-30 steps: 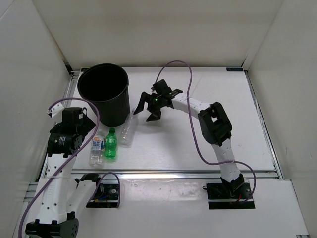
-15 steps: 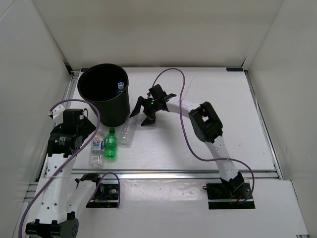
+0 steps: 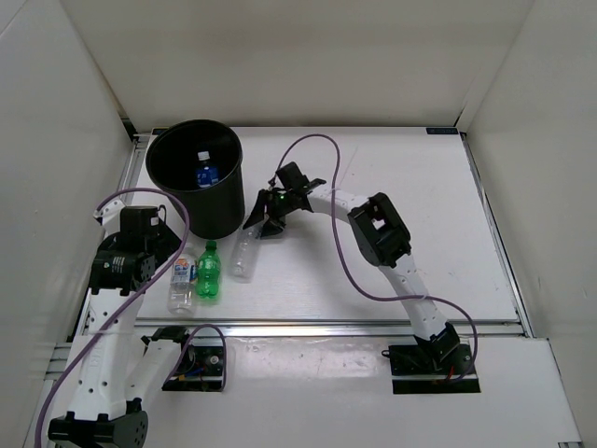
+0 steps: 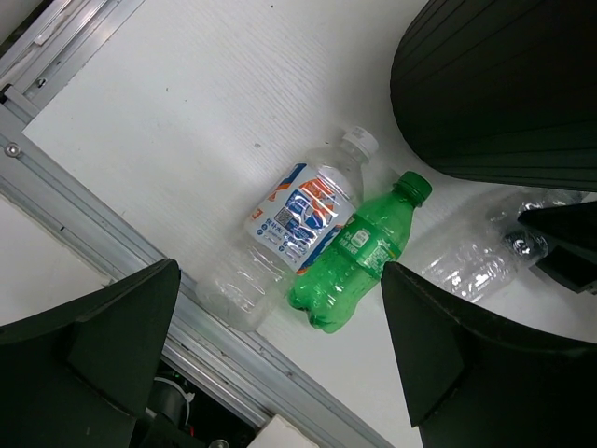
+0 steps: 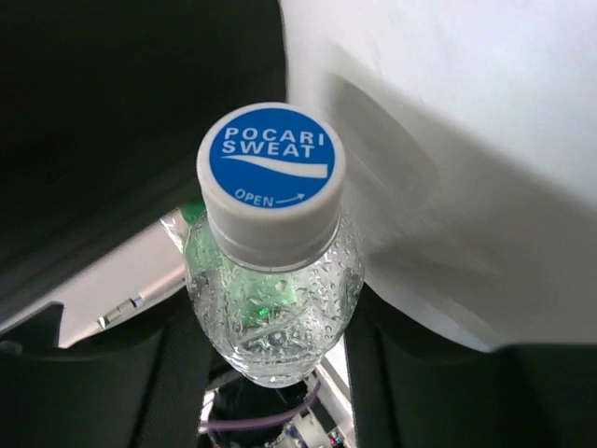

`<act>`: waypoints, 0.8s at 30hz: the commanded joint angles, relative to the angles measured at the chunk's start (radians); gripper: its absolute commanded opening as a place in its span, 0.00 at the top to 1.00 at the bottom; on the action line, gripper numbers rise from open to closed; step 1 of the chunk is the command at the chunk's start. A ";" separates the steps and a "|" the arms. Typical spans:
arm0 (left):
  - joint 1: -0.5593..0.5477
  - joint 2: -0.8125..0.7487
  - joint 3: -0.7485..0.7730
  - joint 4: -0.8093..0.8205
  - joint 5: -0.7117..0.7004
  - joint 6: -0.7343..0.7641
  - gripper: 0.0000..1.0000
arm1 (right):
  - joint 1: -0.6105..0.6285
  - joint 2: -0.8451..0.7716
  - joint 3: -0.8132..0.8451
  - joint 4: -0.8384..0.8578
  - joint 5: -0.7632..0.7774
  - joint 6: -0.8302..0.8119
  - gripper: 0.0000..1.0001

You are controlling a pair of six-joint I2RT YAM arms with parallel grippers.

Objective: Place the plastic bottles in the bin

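The black bin [image 3: 207, 207] stands at the back left, with the blue-label bottle [image 3: 203, 173] lying inside it. My right gripper [image 3: 261, 222] is shut on the neck end of the plain clear bottle [image 3: 243, 258], just right of the bin. In the right wrist view its blue-capped neck [image 5: 270, 280] sits between my fingers [image 5: 410, 373]. The green bottle [image 4: 359, 257] and the white-orange label bottle [image 4: 294, 224] lie side by side on the table under my open left gripper [image 4: 278, 273], which touches nothing.
An aluminium rail [image 4: 112, 224] runs along the table's near edge, close to the two lying bottles. The enclosure's white walls [image 3: 56, 140] rise at left, back and right. A purple cable [image 3: 322, 149] loops above the right arm.
The blue-label bottle has dropped to the bottom of the bin. My right gripper moved left and down to the plain clear bottle and shut on its neck. The left arm stayed still.
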 commanded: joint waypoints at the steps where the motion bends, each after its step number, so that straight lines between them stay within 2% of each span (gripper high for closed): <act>1: 0.008 -0.005 -0.010 0.010 0.007 0.002 0.00 | -0.022 -0.063 -0.084 -0.120 0.021 -0.076 0.61; 4: 0.008 -0.005 -0.029 0.052 -0.004 -0.007 0.00 | -0.073 -0.196 -0.187 -0.155 0.064 -0.121 0.77; 7: 0.008 -0.005 -0.072 0.083 -0.014 -0.036 0.00 | -0.094 -0.351 -0.230 -0.256 0.151 -0.180 0.83; 8: 0.008 -0.014 -0.090 0.097 -0.024 -0.036 0.00 | -0.094 -0.447 -0.241 -0.271 0.179 -0.197 0.87; 10: 0.008 -0.014 -0.110 0.108 -0.024 -0.067 0.00 | -0.103 -0.546 -0.241 -0.296 0.242 -0.237 0.88; 13: 0.008 -0.023 -0.144 0.119 -0.033 -0.077 0.00 | -0.062 -0.720 -0.173 -0.293 0.431 -0.295 0.88; 14: 0.008 -0.034 -0.144 0.119 -0.042 -0.077 0.00 | -0.035 -0.782 -0.105 -0.275 0.516 -0.384 0.88; 15: 0.008 -0.034 -0.156 0.131 -0.042 -0.077 0.00 | 0.020 -0.796 -0.062 -0.252 0.684 -0.435 0.87; 16: 0.008 -0.048 -0.156 0.131 -0.042 -0.077 0.00 | 0.041 -0.779 -0.008 -0.209 0.729 -0.490 0.87; 17: 0.008 -0.057 -0.167 0.142 -0.051 -0.077 0.00 | 0.051 -0.743 0.071 -0.209 0.746 -0.533 0.87; 18: 0.008 -0.077 -0.177 0.142 -0.051 -0.077 0.00 | 0.052 -0.698 0.276 -0.225 0.756 -0.574 0.87; 20: 0.008 -0.086 -0.187 0.168 -0.038 -0.077 0.00 | 0.082 -0.570 0.446 -0.209 0.779 -0.627 0.87; 22: 0.008 -0.095 -0.187 0.168 -0.022 -0.068 0.00 | 0.091 -0.513 0.509 -0.145 0.742 -0.668 0.83; 24: 0.008 -0.083 -0.187 0.168 0.004 -0.058 0.00 | 0.091 -0.492 0.497 -0.060 0.704 -0.668 0.79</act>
